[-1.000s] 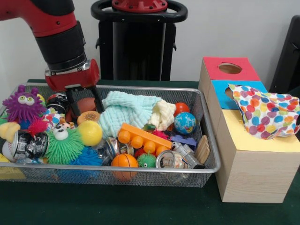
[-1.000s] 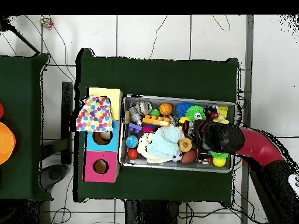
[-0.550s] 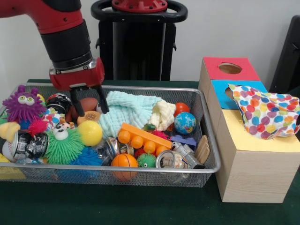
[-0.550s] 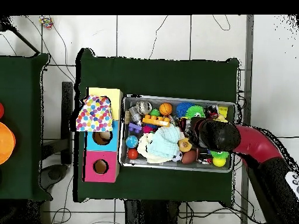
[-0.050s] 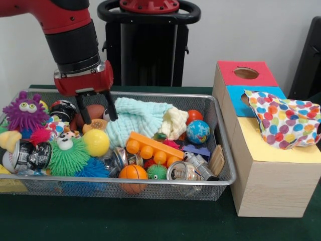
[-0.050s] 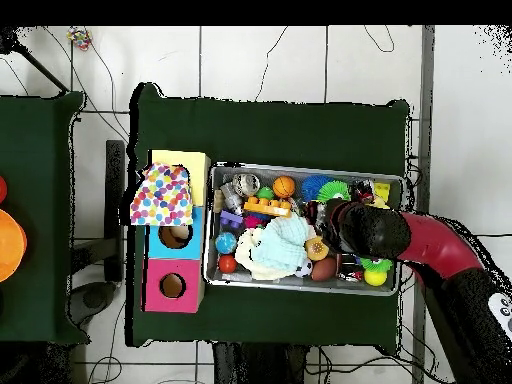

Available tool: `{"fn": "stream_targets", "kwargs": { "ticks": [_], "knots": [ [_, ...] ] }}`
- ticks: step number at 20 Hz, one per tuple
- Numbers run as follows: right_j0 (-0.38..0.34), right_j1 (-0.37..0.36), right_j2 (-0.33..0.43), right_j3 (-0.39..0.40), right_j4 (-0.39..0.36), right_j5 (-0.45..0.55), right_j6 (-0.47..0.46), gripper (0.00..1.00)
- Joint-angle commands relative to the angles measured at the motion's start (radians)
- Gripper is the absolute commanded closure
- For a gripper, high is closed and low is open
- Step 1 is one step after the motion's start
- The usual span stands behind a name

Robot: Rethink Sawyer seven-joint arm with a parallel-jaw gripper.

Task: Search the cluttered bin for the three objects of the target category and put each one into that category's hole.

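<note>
Front view: wire bin [image 5: 220, 182] crammed — balls, spiky toys, crushed cans, cloths.
Gripper [image 5: 97, 113]: empty, fingers spread apart, hanging just above the yellow ball [image 5: 93, 111] beside the mint cloth [image 5: 134, 119], mid-bin.
Holes: red-topped hole [image 5: 246, 73] of the wooden box [image 5: 271, 186] beside the bin shows nothing inside; a polka-dot cloth [image 5: 284, 121] drapes over the blue and yellow sections.
Progress: target category unclear; nothing visibly deposited — likely all three items still to go.

Front camera sits close, above the bin [image 5: 220, 150]; overhead looks straight down from high, sharing it.
</note>
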Motion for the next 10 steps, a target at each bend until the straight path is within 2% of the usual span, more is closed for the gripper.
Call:
{"fn": "stream_targets", "kwargs": {
  "ticks": [1, 6, 10],
  "knots": [
    [-0.001, -0.007, 0.052, 0.009, 0.003, -0.025, -0.032, 0.0],
    [0.019, -0.043, 0.083, 0.042, 0.043, -0.019, 0.003, 0.0],
    [0.032, -0.034, 0.052, 0.048, 0.033, -0.069, 0.051, 0.0]
  ]
}}
